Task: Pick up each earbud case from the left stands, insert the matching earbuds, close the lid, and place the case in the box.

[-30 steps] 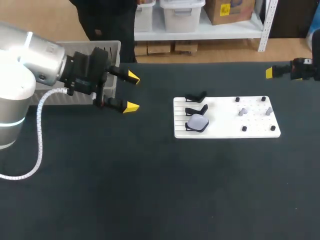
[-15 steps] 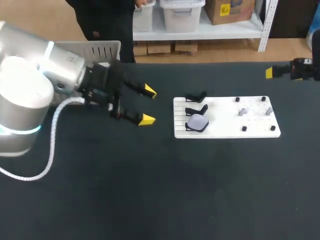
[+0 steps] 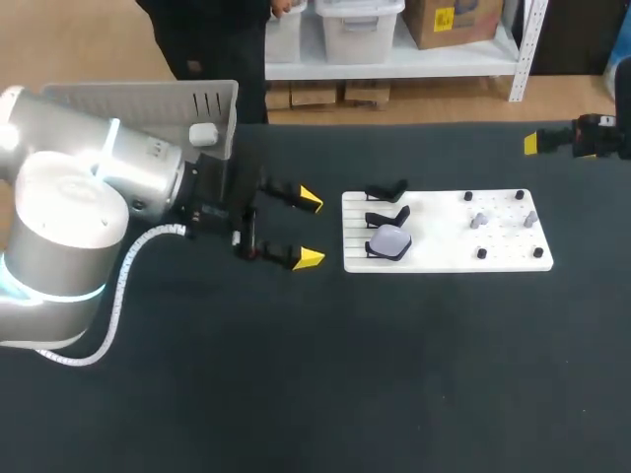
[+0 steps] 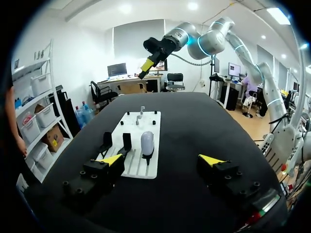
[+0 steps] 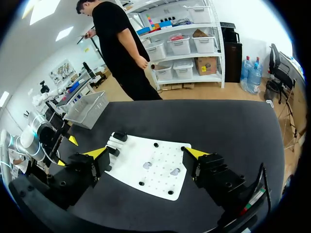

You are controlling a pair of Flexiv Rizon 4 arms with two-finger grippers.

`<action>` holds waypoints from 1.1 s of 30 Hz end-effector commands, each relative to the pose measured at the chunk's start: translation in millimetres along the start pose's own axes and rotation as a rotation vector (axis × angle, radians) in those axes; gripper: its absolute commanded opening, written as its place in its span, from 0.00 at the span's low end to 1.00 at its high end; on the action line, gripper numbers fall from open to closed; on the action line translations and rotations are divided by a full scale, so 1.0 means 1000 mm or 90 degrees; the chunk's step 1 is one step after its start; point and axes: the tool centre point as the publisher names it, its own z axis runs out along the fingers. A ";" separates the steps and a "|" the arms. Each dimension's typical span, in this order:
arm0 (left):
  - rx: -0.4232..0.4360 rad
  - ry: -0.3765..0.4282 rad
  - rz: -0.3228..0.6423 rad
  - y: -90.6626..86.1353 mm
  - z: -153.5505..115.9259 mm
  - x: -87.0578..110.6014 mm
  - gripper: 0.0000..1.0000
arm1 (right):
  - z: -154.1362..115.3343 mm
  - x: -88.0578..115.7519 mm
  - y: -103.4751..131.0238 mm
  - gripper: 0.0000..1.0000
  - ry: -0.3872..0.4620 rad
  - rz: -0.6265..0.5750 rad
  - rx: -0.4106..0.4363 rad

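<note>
A white board (image 3: 449,246) lies right of the table's middle. Three black stands line its left end. The nearest one holds a pale, closed earbud case (image 3: 389,241); the other two stands (image 3: 386,202) are bare. Two grey earbuds (image 3: 480,220) sit among black pegs on the board's right half. My left gripper (image 3: 310,230) hovers open just left of the board with nothing between its fingers. From the left wrist, the case (image 4: 147,142) stands ahead of the left gripper (image 4: 162,159). My right gripper (image 3: 532,144) is open at the far right edge; the right wrist camera looks down on the board (image 5: 160,182).
A grey slotted box (image 3: 148,103) stands at the back left, behind my left arm, with a small white object (image 3: 202,133) at its right end. The box (image 5: 90,109) also shows from the right wrist. Dark tabletop (image 3: 394,374) spreads in front of the board.
My left arm has swung right and forward, bringing its open gripper from beside the box up to the board's left edge. The right arm has stayed still.
</note>
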 end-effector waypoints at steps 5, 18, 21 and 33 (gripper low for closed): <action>-0.002 -0.006 0.001 0.002 0.000 0.001 1.00 | 0.001 0.000 -0.001 1.00 0.000 0.000 -0.002; 0.027 -0.006 -0.048 0.001 0.012 0.017 1.00 | 0.001 0.000 -0.001 1.00 0.000 0.000 -0.002; 0.027 0.016 -0.060 -0.002 0.021 0.023 1.00 | 0.001 0.000 -0.001 1.00 0.000 0.000 -0.002; 0.038 0.008 -0.036 0.005 0.043 0.019 1.00 | 0.001 0.000 -0.001 1.00 0.000 0.000 -0.002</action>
